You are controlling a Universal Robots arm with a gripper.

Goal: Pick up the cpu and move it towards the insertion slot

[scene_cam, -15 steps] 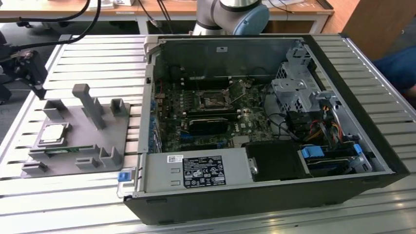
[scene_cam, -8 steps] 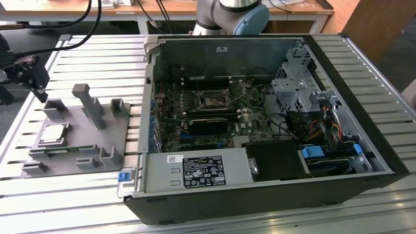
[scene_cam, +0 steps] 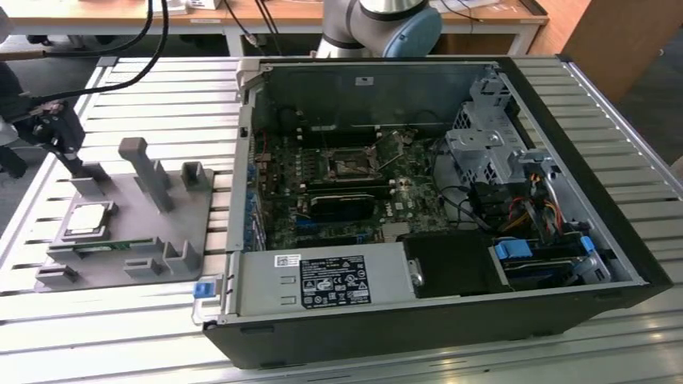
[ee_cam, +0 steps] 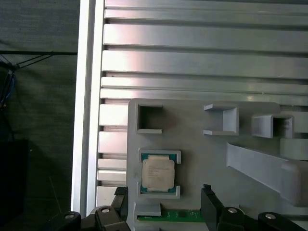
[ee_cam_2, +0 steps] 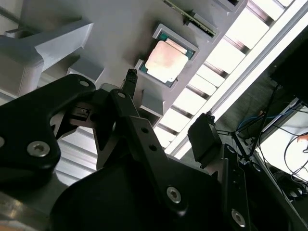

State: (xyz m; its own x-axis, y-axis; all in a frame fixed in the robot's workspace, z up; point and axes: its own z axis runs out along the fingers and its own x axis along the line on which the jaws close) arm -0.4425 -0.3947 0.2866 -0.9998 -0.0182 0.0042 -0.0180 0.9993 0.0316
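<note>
Gray plastic makes up the tray that sits on the slatted aluminium table, on the exterior view's left. The cpu lies flat in a square pocket of that tray, silver top up, not yet lifted. A green memory stick lies just beside the cpu on its near side.

The pincer hangs above the far left part of the tray, holding nothing. In the first wrist view its two black fingers stand apart, and the cpu lies below and a little ahead of the gap between them. That gap looks wider than the chip. The cpu is square, so it has no long axis, and its edges sit roughly square to the line from one finger to the other. In the second wrist view the cpu likewise lies beyond the fingertips, untouched.

The insertion slot is a dark socket in a metal frame on the green board inside the open computer case. It lies well apart from the cpu, toward the exterior view's right and somewhat farther back.
</note>
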